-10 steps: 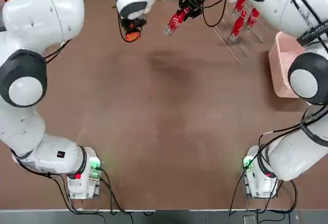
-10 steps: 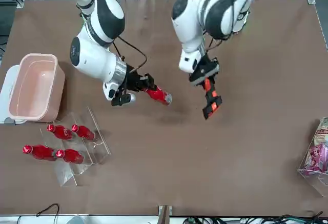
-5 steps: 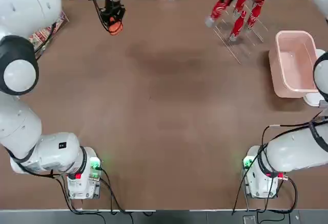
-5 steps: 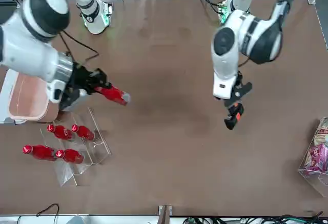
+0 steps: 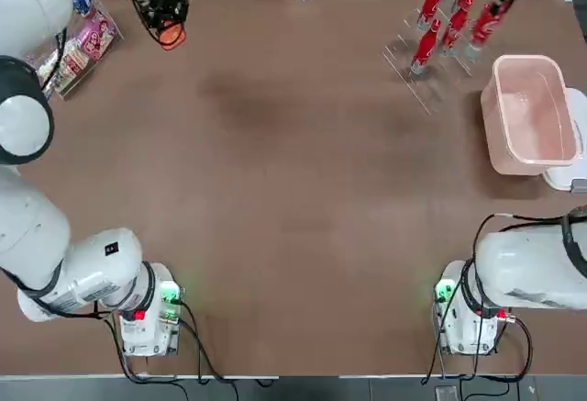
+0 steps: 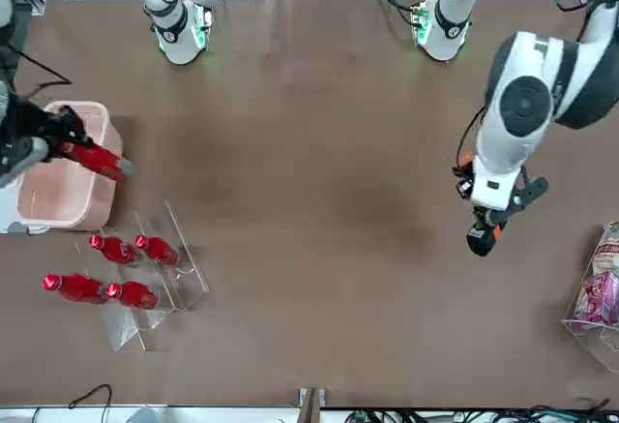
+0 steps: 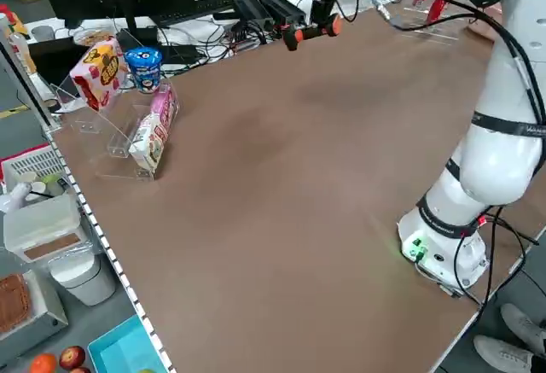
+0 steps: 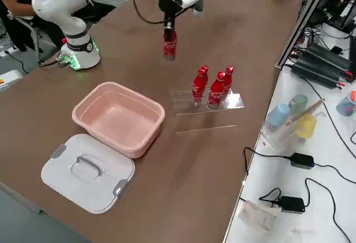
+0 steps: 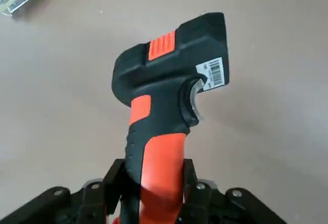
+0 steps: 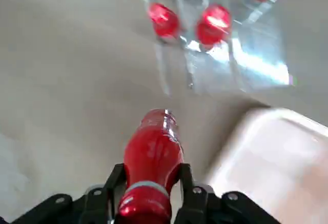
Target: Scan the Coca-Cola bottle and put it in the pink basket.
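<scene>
The right hand [image 10: 146,201] is clamped on the Coca-Cola bottle [image 10: 151,157], gripping it up near the neck so that the base end points away from the wrist. Seen from overhead, the bottle [image 5: 484,25] hangs in the air just beside the pink basket [image 5: 514,158], off its far short rim and next to the clear acrylic rack [image 5: 410,72] that holds four more red bottles. From across the table, the bottle [image 6: 94,159] hangs nearly upright under the gripper. The basket is open, with its white lid [image 8: 88,170] lying on the table right next to it, on the side away from the rack.

My reading is that the drop depends on bringing the bottle over the basket's open middle. The basket looks wider than the bottle, so an upright release should clear the rim.

The left hand [image 9: 154,193] is well apart from the basket, near the opposite far corner of the table, closed around the orange grip of the barcode scanner [image 9: 171,101], whose black head points away from the wrist over bare table [image 5: 293,199]. It plays no part in the drop.
</scene>
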